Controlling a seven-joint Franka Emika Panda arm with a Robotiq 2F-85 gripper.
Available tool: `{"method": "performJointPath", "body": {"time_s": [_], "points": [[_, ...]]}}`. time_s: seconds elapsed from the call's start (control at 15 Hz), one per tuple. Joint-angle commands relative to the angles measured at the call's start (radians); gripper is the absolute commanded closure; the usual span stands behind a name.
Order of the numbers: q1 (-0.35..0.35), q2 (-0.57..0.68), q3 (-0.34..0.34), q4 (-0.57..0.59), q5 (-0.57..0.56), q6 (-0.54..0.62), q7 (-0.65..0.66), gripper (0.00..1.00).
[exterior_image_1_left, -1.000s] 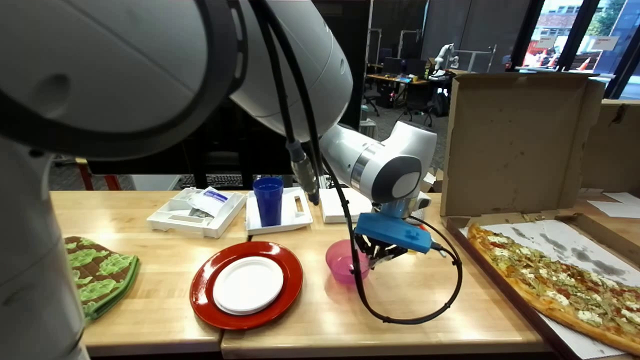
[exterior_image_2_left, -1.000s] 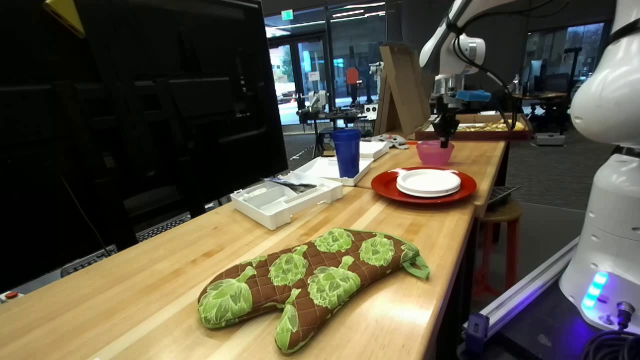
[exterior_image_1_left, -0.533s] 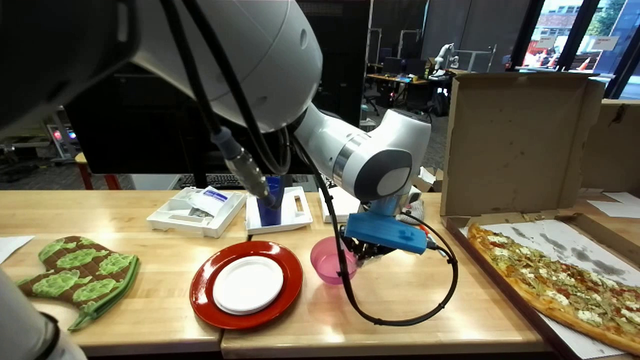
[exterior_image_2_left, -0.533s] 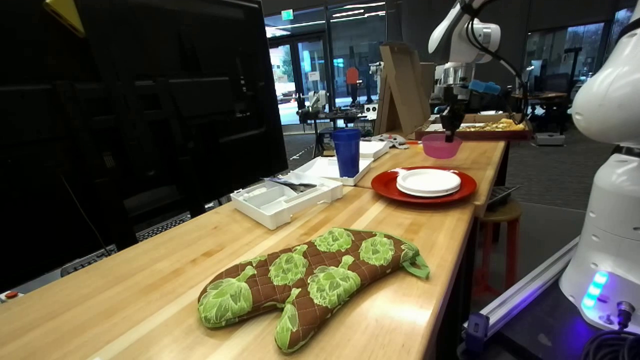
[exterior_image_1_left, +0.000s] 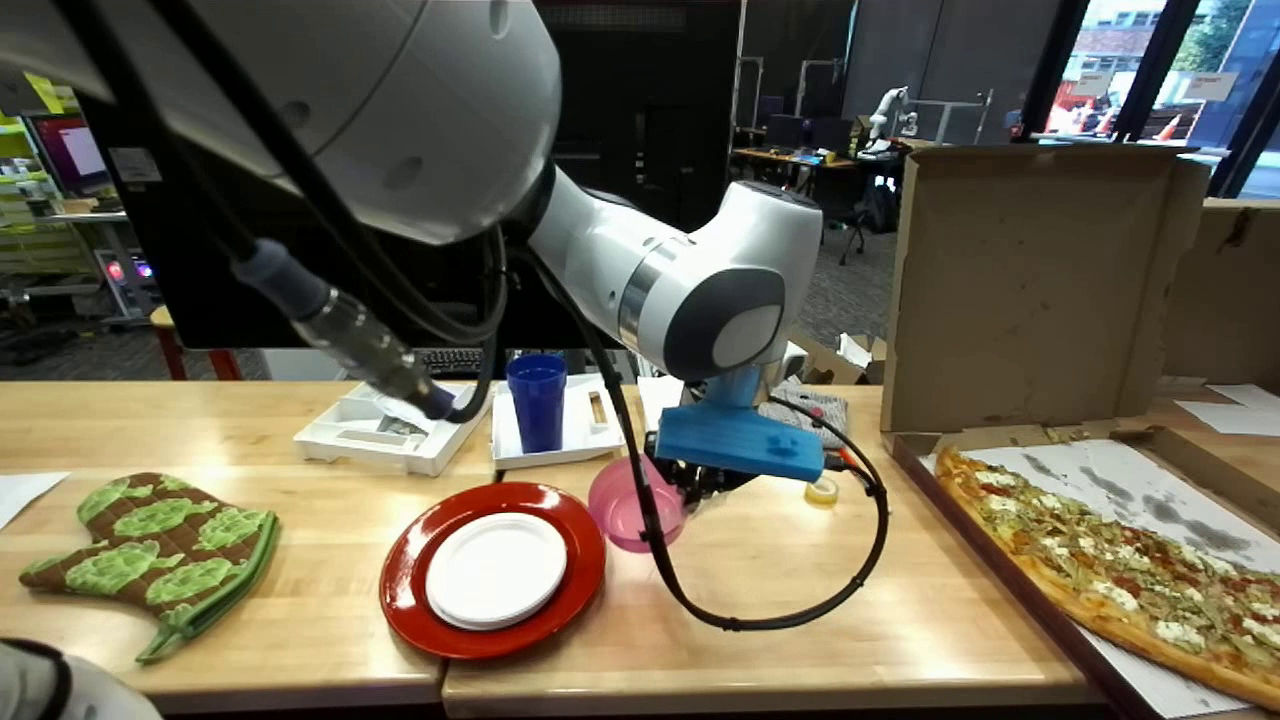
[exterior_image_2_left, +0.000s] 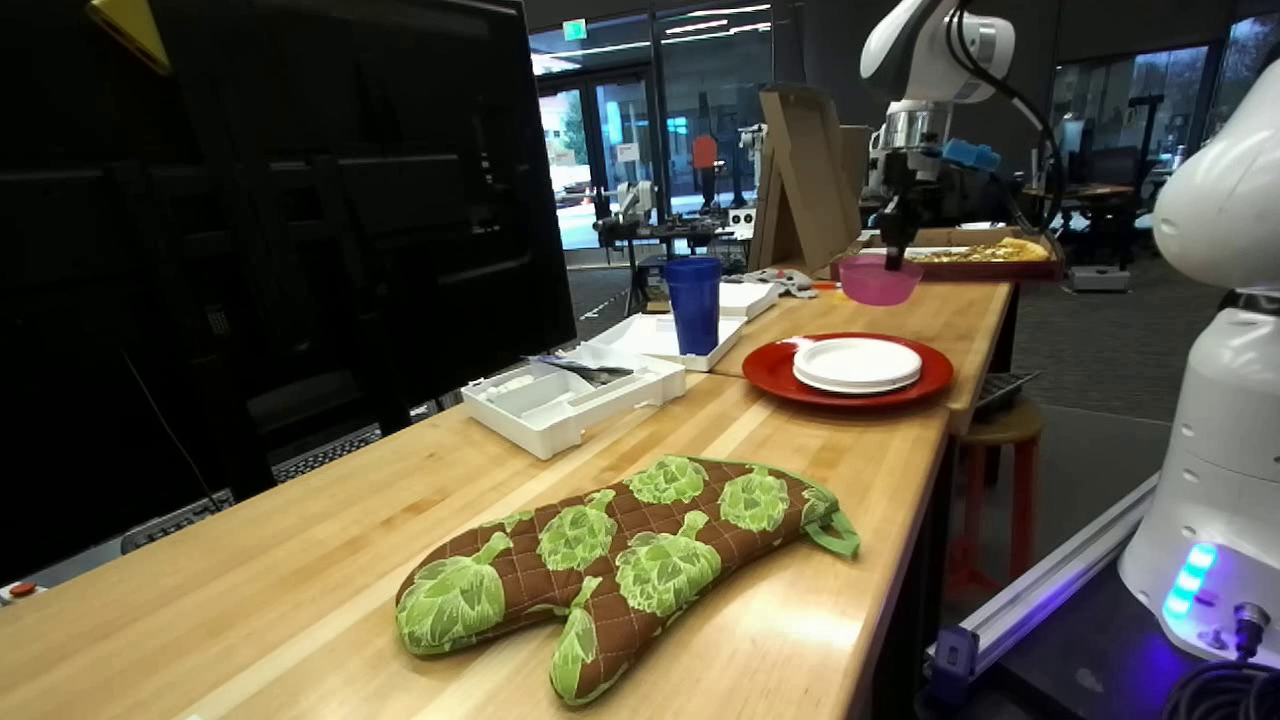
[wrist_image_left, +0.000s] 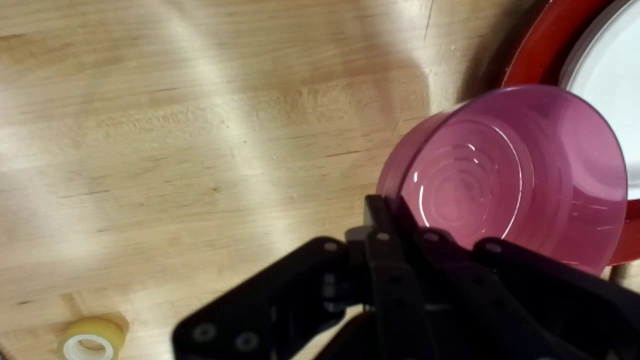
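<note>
Pinched tight with only a thin wall between its fingers, the claw (wrist_image_left: 390, 205) has hold of the pink bowl (wrist_image_left: 505, 175) by its rim, one finger outside and one inside, right of centre in the wrist view. Right of the middle in an exterior view, the bowl appears to hang above the table (exterior_image_2_left: 330, 580), roughly upright. Such a one-sided grip looks like the weak point: the weight sits off to one side, so the smooth wall could pivot or slide between the fingers under a jerk or a knock. Along the right edge of the wrist view the bowl covers part of the red plate (wrist_image_left: 542, 55) and the stacked white plates (wrist_image_left: 612, 95); its height over them cannot be judged there, and too low a pass might strike their rims and twist it. Near the middle of an exterior view a black cable (exterior_image_1_left: 731, 625) loops past the bowl; its low bend could snag.
</note>
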Motion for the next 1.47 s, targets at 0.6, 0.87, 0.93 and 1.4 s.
{"method": "performJointPath", "body": {"time_s": [0.6,0.87,0.93,1.4], "points": [[0.121,-0.136,0.034,-0.157,-0.121,-0.002,0.040,0.99],[0.152,-0.148,0.058,-0.172,-0.114,-0.011,0.083,0.99],[0.161,-0.151,0.063,-0.175,-0.105,-0.013,0.097,0.99],[0.241,-0.150,0.087,-0.214,-0.005,0.008,0.200,0.99]]}}
